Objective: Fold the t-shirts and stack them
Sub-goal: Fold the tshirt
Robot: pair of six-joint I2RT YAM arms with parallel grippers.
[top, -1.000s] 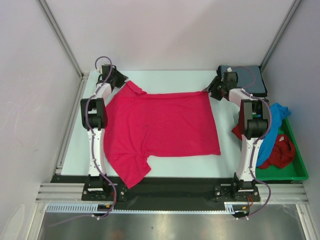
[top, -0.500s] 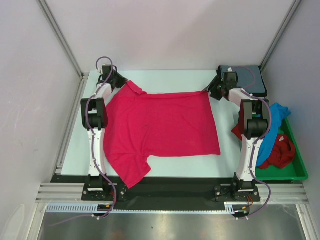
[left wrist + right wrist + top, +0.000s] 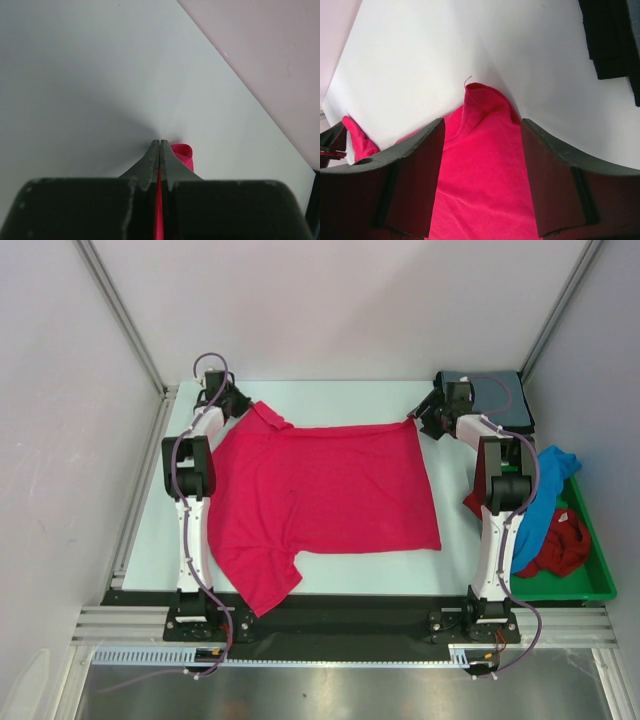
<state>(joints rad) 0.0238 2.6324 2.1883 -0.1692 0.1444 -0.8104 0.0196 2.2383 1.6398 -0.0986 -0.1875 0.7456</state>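
A bright pink-red t-shirt (image 3: 320, 495) lies spread flat on the table. My left gripper (image 3: 240, 403) is at its far left corner. In the left wrist view that gripper (image 3: 159, 143) is shut on a fold of the pink-red cloth (image 3: 183, 153). My right gripper (image 3: 422, 421) is at the shirt's far right corner. In the right wrist view it (image 3: 482, 124) is open, and the cloth corner (image 3: 487, 107) lies between its fingers. A folded grey-blue t-shirt (image 3: 508, 398) lies at the far right. A bright blue t-shirt (image 3: 548, 495) and a darker red one (image 3: 560, 545) are bunched at the right.
A green plastic tray (image 3: 590, 585) at the right edge holds the bunched blue and red shirts. The folded grey-blue shirt (image 3: 610, 35) lies just beyond my right gripper. The enclosure's walls and frame posts close in the table's far corners.
My left gripper has closed, and my right one has shifted slightly. The pink-red shirt has barely shifted.
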